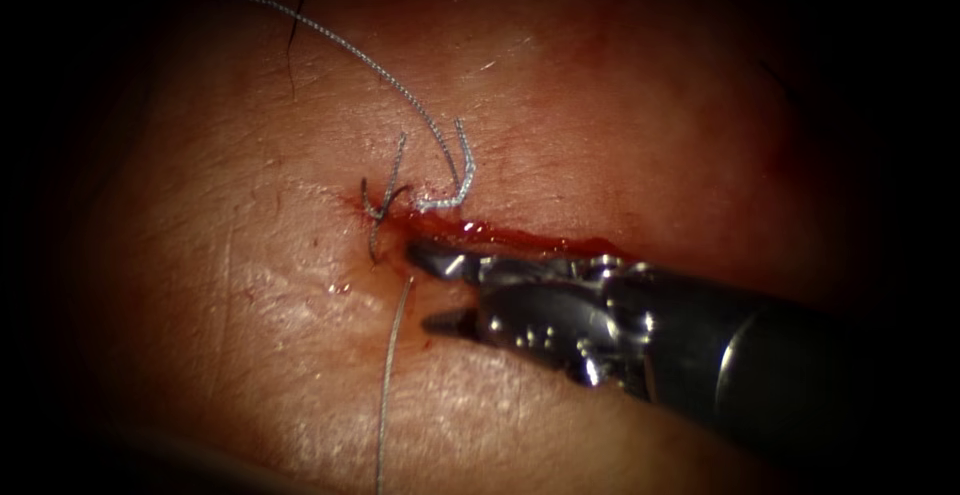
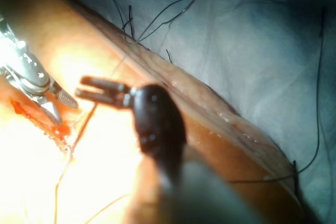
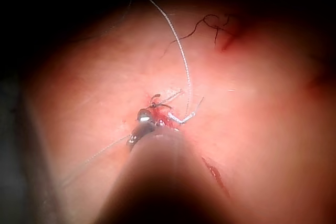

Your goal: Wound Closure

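Right tool [image 1: 435,290] jaws parted, empty, just below the left end of the cut [image 1: 520,237] beside the knot [image 1: 385,205]; thread [image 1: 390,385] just past their tips. Left tool [image 2: 86,87] jaws slightly parted, empty.

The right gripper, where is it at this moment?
In the endoscope view the right gripper comes in from the right, open and holding nothing, at the left end of the cut, just below the knot, with thread trailing beside it.

I am working at a surgical training bench, not a theatre. The tissue [image 2: 220,129] is a slab lying on a pale blue-grey drape [image 2: 247,40], with loose thread [image 2: 318,103] trailing across that cloth.
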### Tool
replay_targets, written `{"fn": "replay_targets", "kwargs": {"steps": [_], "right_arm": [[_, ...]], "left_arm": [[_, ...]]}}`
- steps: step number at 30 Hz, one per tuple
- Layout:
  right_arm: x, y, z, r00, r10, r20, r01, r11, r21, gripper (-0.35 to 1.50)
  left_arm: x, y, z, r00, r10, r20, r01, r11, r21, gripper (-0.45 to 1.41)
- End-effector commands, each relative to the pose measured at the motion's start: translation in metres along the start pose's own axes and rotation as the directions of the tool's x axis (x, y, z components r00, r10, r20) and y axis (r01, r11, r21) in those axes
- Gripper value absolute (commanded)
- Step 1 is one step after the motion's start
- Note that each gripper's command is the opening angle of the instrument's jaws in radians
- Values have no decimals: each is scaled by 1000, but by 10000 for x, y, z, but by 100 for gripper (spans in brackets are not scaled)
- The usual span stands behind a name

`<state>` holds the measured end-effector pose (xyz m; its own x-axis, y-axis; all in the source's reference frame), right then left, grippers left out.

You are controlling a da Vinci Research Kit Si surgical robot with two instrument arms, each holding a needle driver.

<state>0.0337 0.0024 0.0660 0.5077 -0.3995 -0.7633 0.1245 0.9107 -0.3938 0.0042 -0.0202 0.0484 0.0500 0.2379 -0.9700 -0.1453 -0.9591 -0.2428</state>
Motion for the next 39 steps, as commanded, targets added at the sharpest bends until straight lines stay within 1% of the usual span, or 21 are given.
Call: {"fn": "replay_targets", "kwargs": {"steps": [1,2,3,6,8,9,13,14,15,16,19,20,22,23,26,28,29,31,33,37,39], "right_arm": [[4,-10,21,1000,-8,2,8,1000,9,136],[5,-11,24,1000,-15,4,15,1000,8,136],[6,-12,25,1000,-21,5,21,1000,11,136],[6,-11,24,999,-38,6,38,999,12,136],[5,-10,23,999,-43,5,43,999,12,133],[5,-9,24,999,-42,6,42,999,12,128],[2,-5,34,999,-41,12,40,999,9,123],[1,-6,36,999,-41,15,40,999,14,115],[1,-7,37,999,-40,23,38,998,55,71],[1,-9,37,999,-36,24,32,991,129,-35],[-7,-18,42,998,-55,8,52,978,202,-35],[-10,-24,42,1000,-30,2,29,974,225,-35],[-9,-31,31,1000,13,7,-14,974,226,-35],[-8,-31,30,1000,12,6,-13,974,227,-35],[19,-53,-14,999,37,7,-38,971,238,-35],[50,-72,-56,999,41,3,-41,969,243,-35],[65,-79,-72,999,49,0,-47,967,252,-35],[104,-98,-109,999,50,-9,-45,961,272,-35],[134,-108,-135,999,46,-20,-39,959,279,-35],[159,-111,-155,998,56,-27,-46,956,288,-35],[152,-103,-154,997,65,-30,-54,962,269,-35]], "left_arm": [[-16,10,4,1000,-10,8,10,1000,-5,-45],[-25,12,9,1000,-13,14,13,1000,-8,-45],[-29,12,11,1000,-16,15,16,1000,-11,-45],[-67,24,37,999,-29,42,30,999,-32,-45],[-78,26,43,998,-36,43,38,999,-38,-45],[-82,25,43,998,-40,44,41,998,-42,-45],[-84,25,42,998,-44,43,46,998,-44,-45],[-85,26,43,998,-44,46,46,998,-45,-45],[-85,26,43,998,-43,46,45,998,-45,-45],[-85,26,43,998,-43,46,45,998,-45,-45],[-85,26,44,998,-43,46,45,998,-45,-45],[-85,26,44,998,-43,46,45,998,-45,-45],[-85,26,44,998,-43,46,45,998,-45,-45],[-85,27,44,998,-43,46,45,998,-45,-45],[-87,28,46,998,-46,51,48,998,-46,-45],[-91,29,48,997,-49,54,51,998,-47,-45],[-92,29,48,997,-48,53,50,998,-47,-45],[-93,29,49,997,-53,53,55,997,-47,-45],[-93,29,49,997,-53,53,55,997,-48,-45],[-93,30,49,997,-53,52,55,997,-49,-45],[-93,30,50,997,-52,55,55,997,-50,-45]]}}
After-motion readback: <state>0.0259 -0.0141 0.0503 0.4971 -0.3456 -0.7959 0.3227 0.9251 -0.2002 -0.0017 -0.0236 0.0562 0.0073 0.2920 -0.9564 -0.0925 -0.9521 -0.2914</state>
